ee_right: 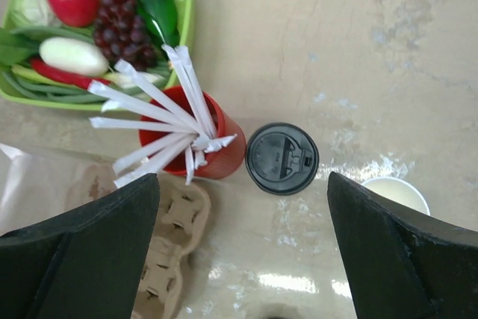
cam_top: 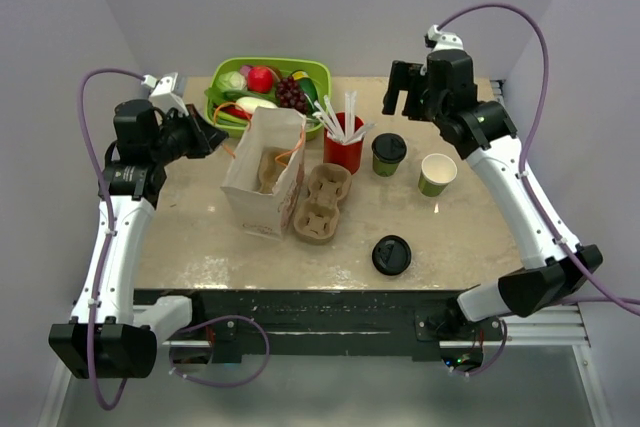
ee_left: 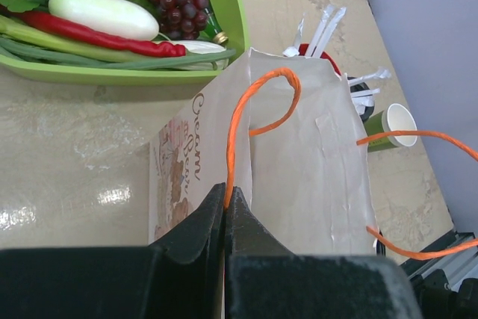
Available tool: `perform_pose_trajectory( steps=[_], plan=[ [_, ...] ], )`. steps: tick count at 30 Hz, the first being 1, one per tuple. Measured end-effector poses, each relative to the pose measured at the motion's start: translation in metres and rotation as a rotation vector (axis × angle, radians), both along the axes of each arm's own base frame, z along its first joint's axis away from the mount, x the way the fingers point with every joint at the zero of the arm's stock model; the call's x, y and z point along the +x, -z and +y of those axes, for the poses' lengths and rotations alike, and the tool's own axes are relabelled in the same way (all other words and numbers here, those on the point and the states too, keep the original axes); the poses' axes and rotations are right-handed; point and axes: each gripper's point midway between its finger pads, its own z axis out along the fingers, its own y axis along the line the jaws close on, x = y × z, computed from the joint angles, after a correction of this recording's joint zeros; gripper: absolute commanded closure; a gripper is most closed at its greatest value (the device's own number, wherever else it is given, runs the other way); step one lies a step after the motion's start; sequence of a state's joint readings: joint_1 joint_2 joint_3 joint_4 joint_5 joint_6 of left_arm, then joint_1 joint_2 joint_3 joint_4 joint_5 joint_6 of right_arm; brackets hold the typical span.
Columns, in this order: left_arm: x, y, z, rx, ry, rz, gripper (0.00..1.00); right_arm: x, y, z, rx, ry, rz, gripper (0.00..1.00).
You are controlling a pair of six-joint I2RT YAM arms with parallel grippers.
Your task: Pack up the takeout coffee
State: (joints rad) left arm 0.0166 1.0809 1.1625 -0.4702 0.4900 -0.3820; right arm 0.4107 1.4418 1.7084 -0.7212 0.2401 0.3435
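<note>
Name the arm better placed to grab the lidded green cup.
Right. The right gripper hangs open above the lidded green cup; the left gripper is shut on the orange handle of the bag.

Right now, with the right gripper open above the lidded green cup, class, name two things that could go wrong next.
1. The lidded cup stands close beside the red cup of white sticks; a finger of the open right gripper coming down could knock that cup or its sticks.
2. The left gripper is shut only on the orange handle of the paper bag, so the bag may tilt or sag during loading.
</note>
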Motion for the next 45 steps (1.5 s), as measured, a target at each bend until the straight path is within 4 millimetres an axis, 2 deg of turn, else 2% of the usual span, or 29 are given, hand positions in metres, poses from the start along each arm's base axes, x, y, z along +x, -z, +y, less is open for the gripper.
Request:
perform_pose_trajectory(
  steps=[2,5,9,20,27,29,33,37,41,43,45],
  plan=[
    [-0.001,0.002,0.001,0.006,-0.003,0.006,1.00,-0.002,0.014,-0.001,-0.005,-0.005,0.042,0.05],
    [-0.001,0.003,0.001,0.008,-0.002,0.009,1.00,-0.004,0.022,0.007,0.010,-0.054,0.065,0.05],
    [-0.001,0.003,0.001,0.008,-0.002,0.009,1.00,-0.005,0.020,0.016,0.031,-0.098,0.060,0.04],
    [-0.003,-0.002,0.005,0.019,-0.030,-0.009,1.00,-0.004,0.026,0.015,0.004,-0.107,0.075,0.04],
    [-0.002,-0.001,0.008,0.025,-0.043,-0.005,1.00,0.003,0.053,0.019,-0.027,-0.119,0.146,0.07],
    [-0.002,-0.001,0.008,0.025,-0.043,-0.006,1.00,0.007,0.063,0.021,-0.039,-0.121,0.170,0.13],
    [-0.002,-0.001,0.008,0.025,-0.043,-0.005,1.00,0.011,0.078,0.022,-0.057,-0.122,0.208,0.14],
    [-0.002,0.000,0.008,0.025,-0.043,-0.002,1.00,0.014,0.093,0.012,-0.101,-0.068,0.247,0.23],
    [-0.001,0.001,0.008,0.025,-0.043,0.002,1.00,0.015,0.104,-0.003,-0.136,0.002,0.281,0.27],
    [0.000,0.002,0.008,0.025,-0.043,0.004,1.00,0.019,0.113,-0.009,-0.145,0.027,0.303,0.35],
    [0.000,0.003,0.007,0.025,-0.042,0.006,1.00,0.025,0.129,-0.017,-0.147,0.050,0.337,0.37]
  ],
)
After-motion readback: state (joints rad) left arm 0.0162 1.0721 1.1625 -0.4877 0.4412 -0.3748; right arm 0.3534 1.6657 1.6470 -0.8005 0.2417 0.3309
